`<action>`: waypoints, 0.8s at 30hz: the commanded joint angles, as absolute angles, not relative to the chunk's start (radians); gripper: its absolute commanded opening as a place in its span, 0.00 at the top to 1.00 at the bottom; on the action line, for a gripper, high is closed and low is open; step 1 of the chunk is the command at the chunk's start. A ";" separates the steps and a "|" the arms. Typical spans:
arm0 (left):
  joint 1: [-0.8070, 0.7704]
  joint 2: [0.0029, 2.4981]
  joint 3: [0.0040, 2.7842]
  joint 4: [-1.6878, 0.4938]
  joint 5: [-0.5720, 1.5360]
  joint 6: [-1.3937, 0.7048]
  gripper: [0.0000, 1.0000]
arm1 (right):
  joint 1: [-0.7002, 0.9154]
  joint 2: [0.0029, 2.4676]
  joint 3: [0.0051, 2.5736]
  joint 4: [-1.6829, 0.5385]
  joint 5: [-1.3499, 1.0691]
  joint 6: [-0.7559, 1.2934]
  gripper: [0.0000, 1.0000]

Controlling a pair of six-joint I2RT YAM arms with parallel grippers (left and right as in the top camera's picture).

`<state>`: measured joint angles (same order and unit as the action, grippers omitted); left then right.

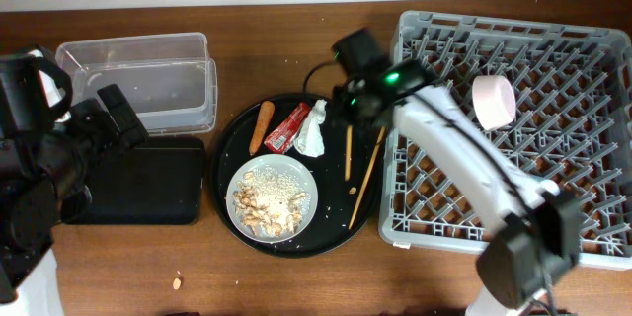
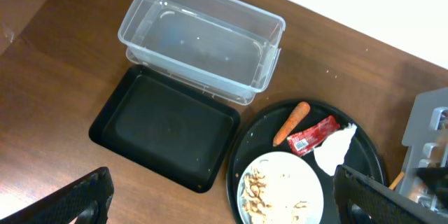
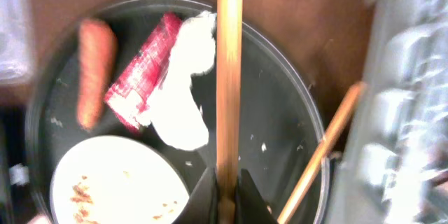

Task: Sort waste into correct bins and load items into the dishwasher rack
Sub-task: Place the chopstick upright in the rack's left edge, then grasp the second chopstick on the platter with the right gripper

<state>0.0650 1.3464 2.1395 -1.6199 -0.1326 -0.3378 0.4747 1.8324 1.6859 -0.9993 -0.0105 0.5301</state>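
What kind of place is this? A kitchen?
Probably a robot practice table set up like kitchen clean-up: a dishwasher rack, a round black tray of leftovers, a clear tub, and the right gripper holding a chopstick.

The tray [image 1: 230, 148] (plate [image 1: 273, 197] atop) lies left of the rack [image 1: 583, 188].

The overhead view looks straight down on the whole table [image 1: 296, 30] from far off. The left wrist view looks down from the left hand, high above the table, with the round black tray [image 2: 255, 143] ahead and to its right. The blurred right wrist view seems to hang close over that same tray [image 3: 280, 112], just beyond the right hand [image 3: 224, 194]; all three views share it.
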 commanded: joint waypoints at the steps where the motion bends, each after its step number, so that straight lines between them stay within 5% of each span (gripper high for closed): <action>1: 0.068 1.343 2.146 -1.618 -0.147 -0.348 0.01 | 0.340 1.777 1.758 -1.040 0.065 0.410 0.96; 4: 0.068 1.343 2.146 -1.618 -0.147 -0.348 0.01 | 0.162 1.847 1.749 -1.108 0.039 0.285 0.96; 8: 0.068 1.343 2.146 -1.618 -0.147 -0.348 0.01 | 0.159 1.975 1.740 -1.175 -0.010 0.231 0.94; 9: 0.068 1.343 2.146 -1.618 -0.147 -0.348 0.01 | 0.181 1.990 1.737 -1.171 -0.007 0.224 0.68; 10: 0.068 1.343 2.146 -1.618 -0.147 -0.348 0.01 | 0.202 1.991 1.738 -1.156 -0.012 0.234 0.59; 13: 0.068 1.343 2.146 -1.618 -0.147 -0.348 0.01 | 0.236 1.964 1.740 -1.142 -0.016 0.297 0.48; 19: 0.068 1.343 2.146 -1.618 -0.147 -0.348 0.01 | 0.282 1.947 1.740 -1.113 -0.128 0.275 0.49; 24: 0.068 1.343 2.146 -1.618 -0.147 -0.348 0.01 | 0.404 1.985 1.665 -1.101 -0.120 0.347 0.66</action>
